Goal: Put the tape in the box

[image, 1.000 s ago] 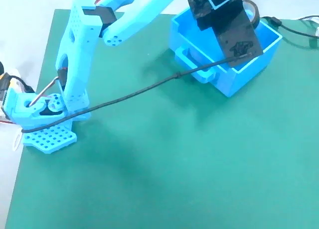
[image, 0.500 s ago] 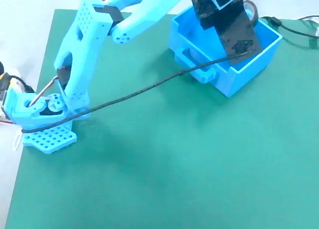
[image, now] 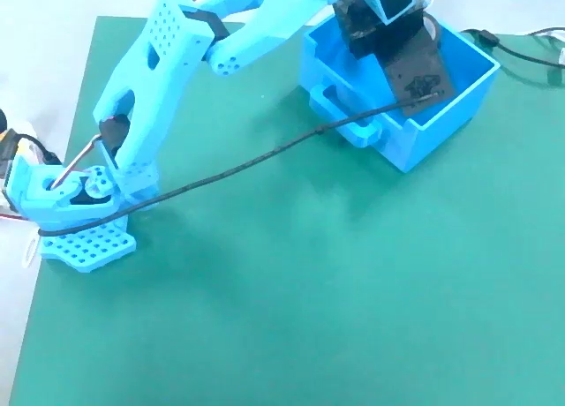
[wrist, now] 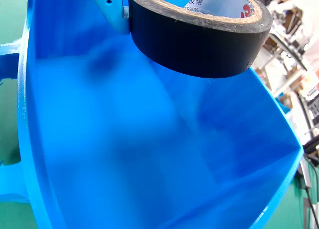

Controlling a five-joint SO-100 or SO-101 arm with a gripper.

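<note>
A green mat (image: 291, 300) covers the counter (image: 35, 44), whose white surface shows along the left and top edges in the fixed view. A thin black cable (image: 238, 166) crosses the mat diagonally, and another black cable (image: 521, 51) lies at the upper right.

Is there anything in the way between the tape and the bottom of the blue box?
Nothing visible. In the wrist view the tape hangs right above the box's open inside, and the floor below looks bare. The hand is over the box.

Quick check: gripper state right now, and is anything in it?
Gripper: shut on the tape, held over the inside of the box.
</note>
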